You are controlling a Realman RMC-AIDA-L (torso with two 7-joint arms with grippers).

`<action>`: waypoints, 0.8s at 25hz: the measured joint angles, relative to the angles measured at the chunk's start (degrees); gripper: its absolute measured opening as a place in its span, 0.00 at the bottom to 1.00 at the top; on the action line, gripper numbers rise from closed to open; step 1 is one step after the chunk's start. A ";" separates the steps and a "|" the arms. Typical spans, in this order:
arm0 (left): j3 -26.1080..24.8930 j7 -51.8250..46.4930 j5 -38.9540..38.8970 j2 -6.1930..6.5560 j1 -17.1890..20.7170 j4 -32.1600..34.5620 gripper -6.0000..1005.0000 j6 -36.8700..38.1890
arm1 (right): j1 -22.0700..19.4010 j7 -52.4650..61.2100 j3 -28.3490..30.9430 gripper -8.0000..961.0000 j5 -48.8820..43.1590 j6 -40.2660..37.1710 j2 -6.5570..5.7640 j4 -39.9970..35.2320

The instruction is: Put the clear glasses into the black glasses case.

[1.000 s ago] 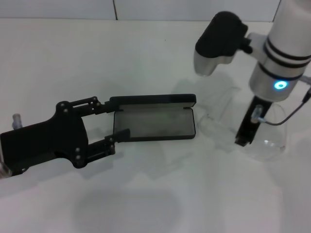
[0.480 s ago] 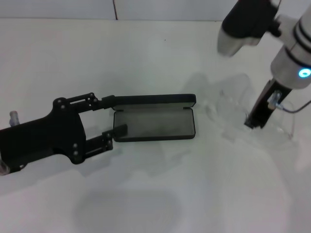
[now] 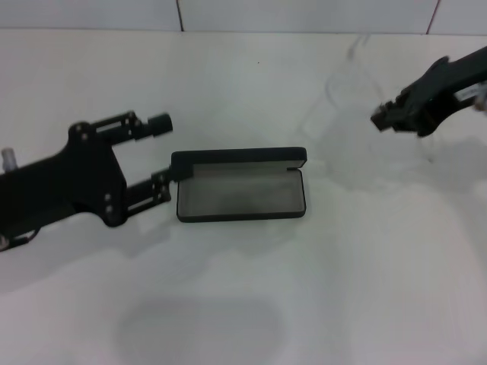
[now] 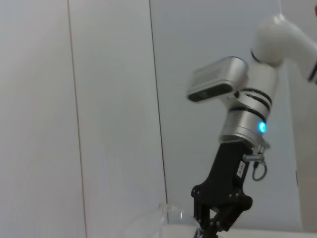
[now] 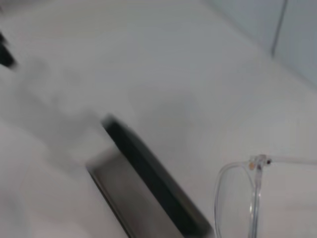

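The black glasses case (image 3: 240, 192) lies open on the white table, grey lining up, lid standing along its far side. My left gripper (image 3: 163, 152) is open just beyond the case's left end, touching nothing. My right gripper (image 3: 383, 119) hangs in the air to the right of the case and farther back, shut on the clear glasses (image 3: 339, 90), which are held off the table. The left wrist view shows that gripper (image 4: 213, 229) with the glasses (image 4: 166, 214) beside it. The right wrist view has the glasses (image 5: 253, 191) close up and the case (image 5: 148, 191) below.
The white table (image 3: 319, 289) runs out in front of and to the right of the case. A pale panelled wall (image 3: 228, 14) borders its far edge.
My right gripper has risen and moved back a little, lifting the clear glasses off the table. My left gripper has risen a little, still by the case's left end.
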 joint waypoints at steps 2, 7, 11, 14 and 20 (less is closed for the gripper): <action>0.22 0.00 -1.32 0.00 -0.47 0.21 0.58 0.02 | -2.77 -5.86 4.50 0.10 8.79 0.67 -0.04 1.67; 0.31 0.00 -2.96 0.00 -1.94 1.80 0.58 0.08 | -8.53 -23.54 11.06 0.09 30.52 -1.48 -0.28 11.50; 0.37 0.00 -7.18 0.01 -4.37 2.06 0.55 0.11 | -9.46 -32.80 11.35 0.09 36.25 -5.76 -0.30 19.70; 0.36 0.00 -9.55 0.01 -7.17 2.08 0.45 0.00 | -9.08 -36.75 11.35 0.09 36.86 -7.76 -0.18 25.53; 0.79 0.00 -9.64 -0.04 -12.74 1.86 0.21 -1.51 | -8.36 -43.84 9.64 0.09 38.65 -11.54 0.14 31.50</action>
